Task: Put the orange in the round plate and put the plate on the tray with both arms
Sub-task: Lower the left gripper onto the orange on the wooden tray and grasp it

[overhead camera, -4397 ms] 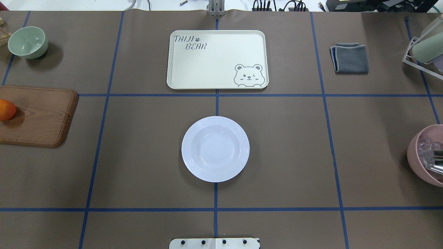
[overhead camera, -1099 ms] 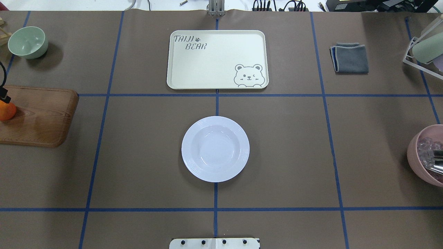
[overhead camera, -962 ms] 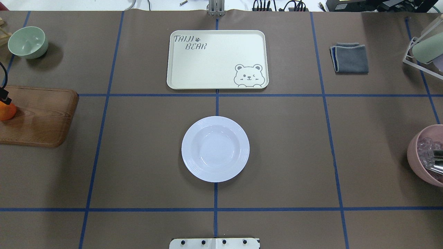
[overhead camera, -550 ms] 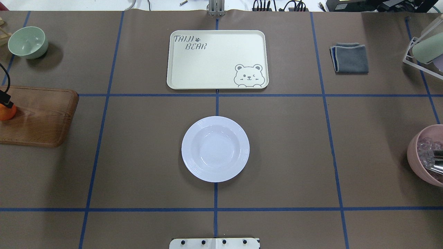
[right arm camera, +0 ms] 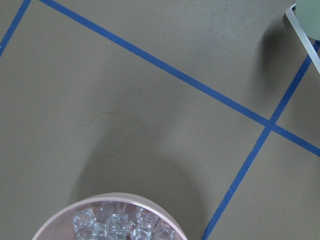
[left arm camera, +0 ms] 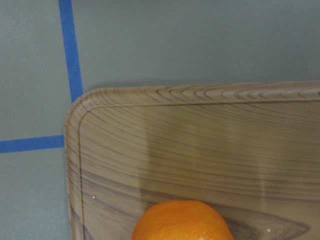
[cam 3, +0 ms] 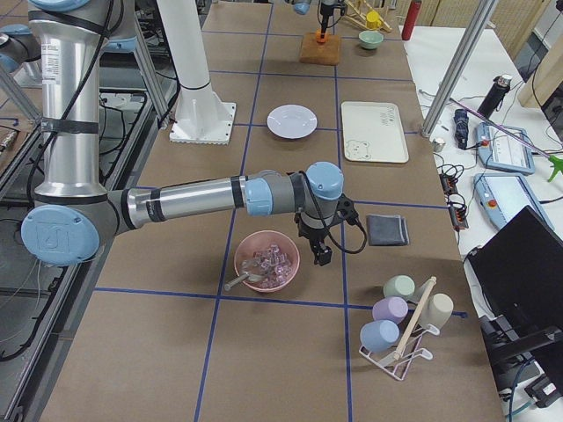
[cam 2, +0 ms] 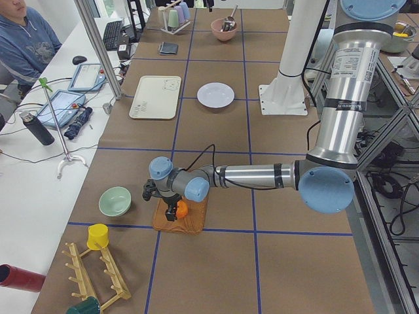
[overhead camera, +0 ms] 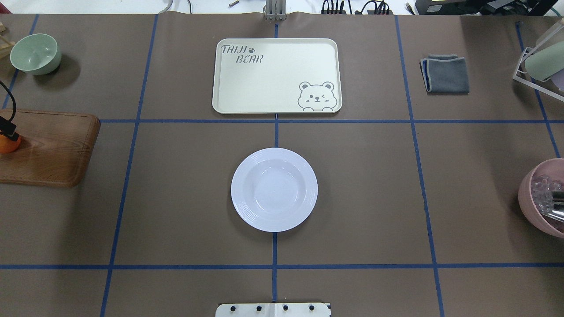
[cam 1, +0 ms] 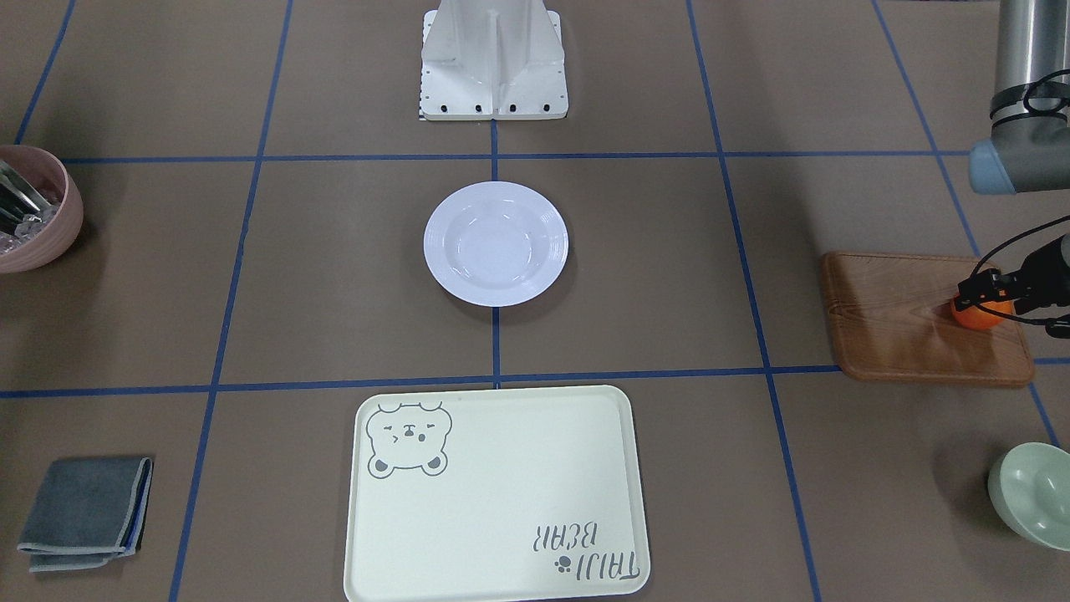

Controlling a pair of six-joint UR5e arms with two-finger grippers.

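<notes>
Orange (cam 1: 980, 318) is sitting on the wooden board (overhead camera: 53, 149), which is lying out at nine o'clock from the round plate (overhead camera: 274, 189) as the overhead view has it. On that board the fruit is resting toward the nine o'clock end, cut by the edge of the overhead view. The left gripper (cam 1: 976, 292) is hanging right over the orange, its black body covering the top of the fruit. Its jaws are wide apart, not pressing on the peel. The left wrist view is looking down at the board's rounded corner, with the orange at six o'clock.

The round plate is lying bare at the middle of the table, on a blue tape line. The tray (overhead camera: 276, 75) is lying at twelve o'clock from the plate, well apart from it and holding nothing.

The right gripper (cam 3: 322, 255) is hanging well up just beside the pink bowl (overhead camera: 535, 211), at three o'clock from the plate. It is appearing in the right and left side views, and its jaws are wide open. Clear cubes (right arm camera: 115, 225) are filling that bowl. A pale green bowl (overhead camera: 35, 53) is standing at twelve o'clock from the board. A folded grey cloth (overhead camera: 446, 74) is lying at three o'clock from the tray.
</notes>
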